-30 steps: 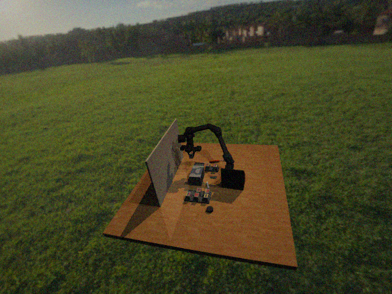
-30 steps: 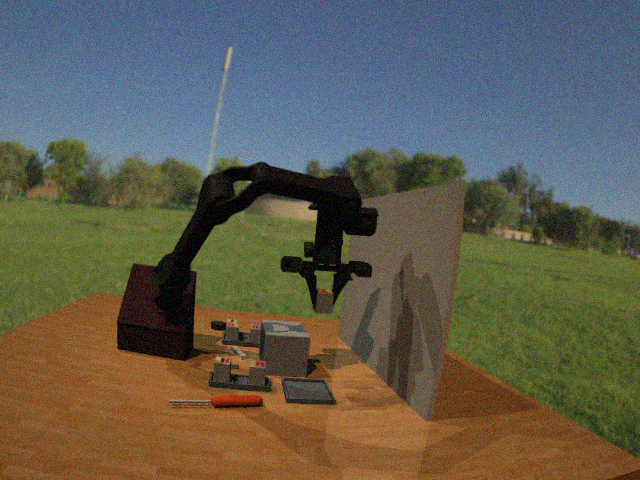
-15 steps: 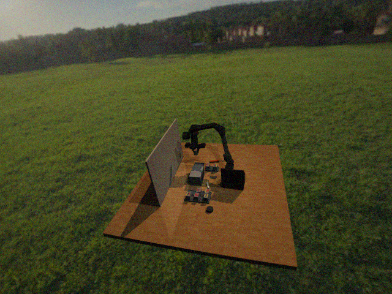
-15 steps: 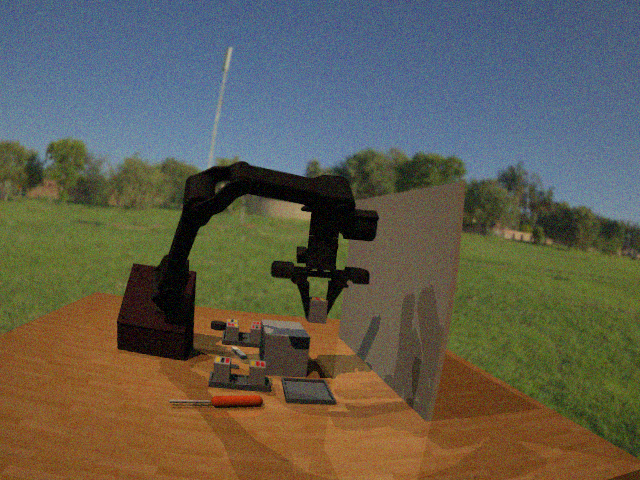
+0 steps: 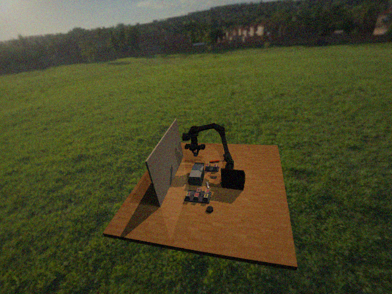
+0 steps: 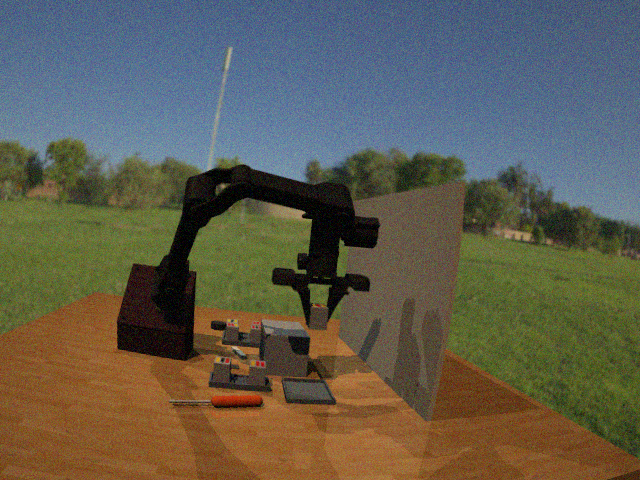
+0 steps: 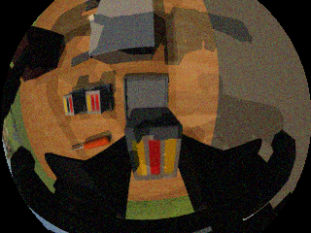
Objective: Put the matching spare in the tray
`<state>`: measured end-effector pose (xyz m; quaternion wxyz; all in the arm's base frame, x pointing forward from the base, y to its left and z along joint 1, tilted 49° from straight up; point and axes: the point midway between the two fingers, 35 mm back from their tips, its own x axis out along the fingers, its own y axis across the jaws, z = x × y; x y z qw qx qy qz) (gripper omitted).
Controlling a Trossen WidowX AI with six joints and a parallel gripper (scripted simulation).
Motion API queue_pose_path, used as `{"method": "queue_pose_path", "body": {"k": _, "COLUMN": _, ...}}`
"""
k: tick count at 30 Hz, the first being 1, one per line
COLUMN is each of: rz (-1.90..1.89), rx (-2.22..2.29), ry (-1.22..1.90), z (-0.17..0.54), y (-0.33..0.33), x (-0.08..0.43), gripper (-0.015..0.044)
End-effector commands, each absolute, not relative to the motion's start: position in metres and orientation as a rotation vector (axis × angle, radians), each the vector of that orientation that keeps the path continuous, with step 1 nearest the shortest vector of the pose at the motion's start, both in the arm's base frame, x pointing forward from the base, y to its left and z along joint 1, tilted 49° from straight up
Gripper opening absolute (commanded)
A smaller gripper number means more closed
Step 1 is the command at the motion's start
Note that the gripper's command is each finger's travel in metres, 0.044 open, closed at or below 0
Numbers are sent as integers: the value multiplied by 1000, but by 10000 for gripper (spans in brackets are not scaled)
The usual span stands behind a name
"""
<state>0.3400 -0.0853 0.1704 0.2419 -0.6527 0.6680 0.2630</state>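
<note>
My gripper (image 5: 196, 154) (image 6: 318, 321) (image 7: 152, 135) is shut on a grey block-shaped spare with yellow, red and yellow stripes on top. It hangs well above the table. The dark, shallow tray (image 6: 309, 391) (image 7: 146, 91) lies flat and empty; in the wrist view it shows just beyond the held spare, which covers its near edge. Other striped spares (image 6: 222, 367) (image 7: 93, 102) stand on the near rack (image 6: 237, 383), and several more (image 5: 196, 195) on the far rack. A large grey housing (image 5: 196, 174) (image 6: 284, 351) (image 7: 123, 31) stands beside the tray. No mounted unit's code is readable.
A tall grey panel (image 5: 164, 167) (image 6: 403, 273) (image 7: 262, 83) stands along one side. An orange-handled screwdriver (image 5: 214, 161) (image 6: 236, 401) (image 7: 97, 143) lies near the tray. A black round piece (image 5: 209, 209) (image 6: 218, 324) and a small pale strip (image 5: 207, 184) (image 6: 238, 352) lie by the racks.
</note>
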Motion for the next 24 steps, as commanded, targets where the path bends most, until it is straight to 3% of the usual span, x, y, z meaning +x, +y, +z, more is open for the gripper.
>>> {"method": "queue_pose_path", "body": {"k": 1, "rz": 724, "rx": -1788, "ry": 1834, "z": 167, "y": -90, "x": 339, "gripper": 0}}
{"method": "queue_pose_path", "body": {"k": 24, "rz": 726, "rx": -1785, "ry": 1831, "z": 153, "y": -105, "x": 342, "gripper": 0}}
